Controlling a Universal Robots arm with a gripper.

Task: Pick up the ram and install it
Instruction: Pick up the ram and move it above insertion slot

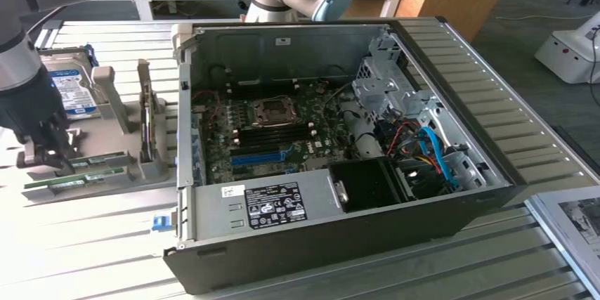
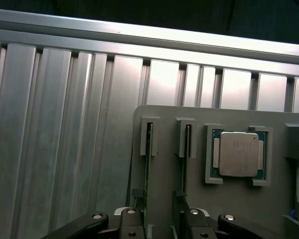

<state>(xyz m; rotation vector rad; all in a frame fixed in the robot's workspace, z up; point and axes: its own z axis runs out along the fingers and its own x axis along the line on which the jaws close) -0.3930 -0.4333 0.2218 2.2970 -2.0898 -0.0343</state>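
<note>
Pincer point(image 2: 157, 226) is low over the grey holder point(image 2: 164, 115), jaws released and spread wide, nothing grasped. The ram point(image 2: 149, 164) stands on edge in the holder's outermost slot, the one farthest from the processor point(image 2: 238, 154), and its near end runs in between the two fingers point(image 2: 178, 213). It sits closer to one finger than the other and I cannot tell whether it touches. Step in hand, as I read it: taking hold of this stick. To do it well, centre the thin board between the fingers first so both pads meet its flat faces together, keep the jaws square to the holder's slot, grip on board rather than on the chips, and draw it out in line with the slot so it does not bind or flex. Mind the second ram stick point(image 2: 187, 149) in the next slot of the holder; the nearer finger stands just beside it. Count: two ram sticks, one processor, one hard drive point(image 1: 73, 93) at the holder's back, one open computer case point(image 1: 310, 205) beside the holder on the worktop point(image 2: 65, 129), one pincer
</note>
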